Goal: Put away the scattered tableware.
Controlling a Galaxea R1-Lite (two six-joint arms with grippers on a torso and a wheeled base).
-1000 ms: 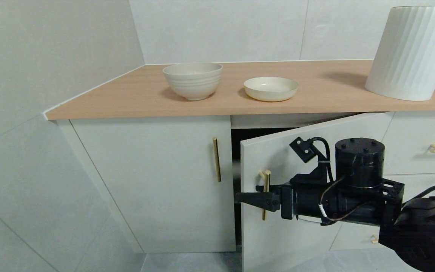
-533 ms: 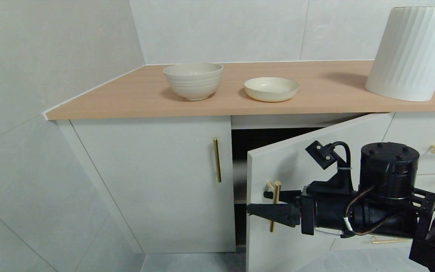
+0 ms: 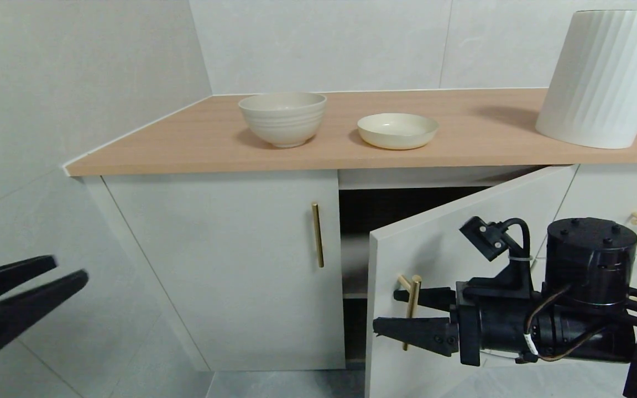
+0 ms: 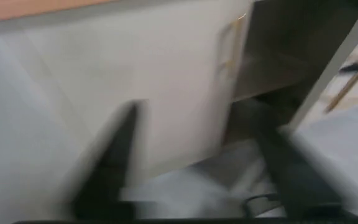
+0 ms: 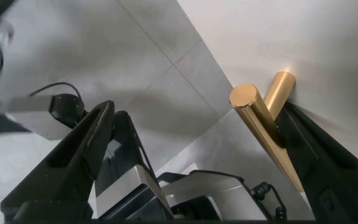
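Black right gripper (image 3: 386, 309) nearest me, spread wide around the brass bar handle (image 3: 417, 283) of the half-open white cabinet door (image 3: 434, 249), not clamped. The left gripper (image 3: 69, 267) gapes, holding nothing. What shows of the cabinet's inside (image 3: 354, 260) looks bare. Beyond, toward the wooden worktop's (image 3: 186, 149) left end, the ribbed cream bowl (image 3: 282, 118) and shallow cream dish (image 3: 397, 130) wait side by side, not yet put away.

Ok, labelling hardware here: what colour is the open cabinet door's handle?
The handle is shiny gold, clearest in the right wrist view.
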